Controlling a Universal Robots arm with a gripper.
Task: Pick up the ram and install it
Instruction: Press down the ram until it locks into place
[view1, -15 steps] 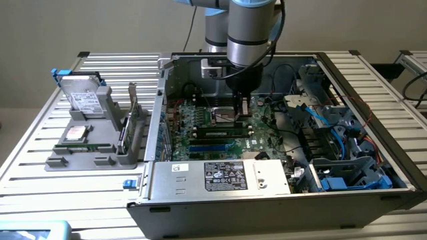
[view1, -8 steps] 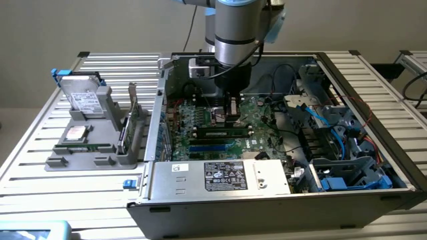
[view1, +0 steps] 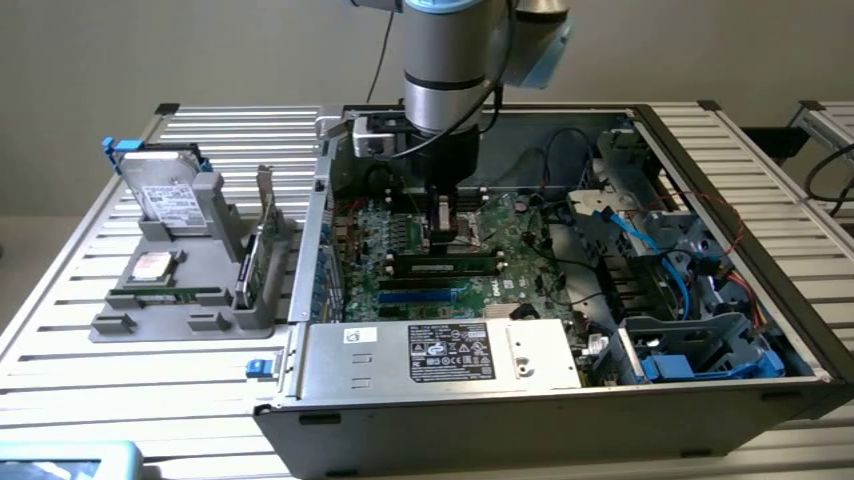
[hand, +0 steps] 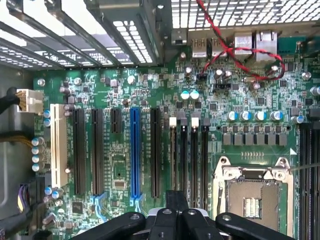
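1. The black claw (view1: 441, 235) on the grey arm hangs inside the open grey metal computer case (view1: 534, 420), low over the green motherboard (view1: 521, 225). It is pressed together, with nothing in it.
2. The ram (view1: 447, 266), one long narrow green stick with black chips, stands in a slot just beside the claw, towards the case's front wall.
3. In the wrist view, the claw (hand: 175, 215) is cut off. One long blue slot (hand: 134, 150) shows.
4. Near the slatted worktop's (view1: 54, 330) left edge, a grey plastic holder (view1: 187, 325) carries one similar green stick (view1: 167, 296).

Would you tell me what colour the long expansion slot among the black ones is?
Blue slot, clearest in the wrist view.
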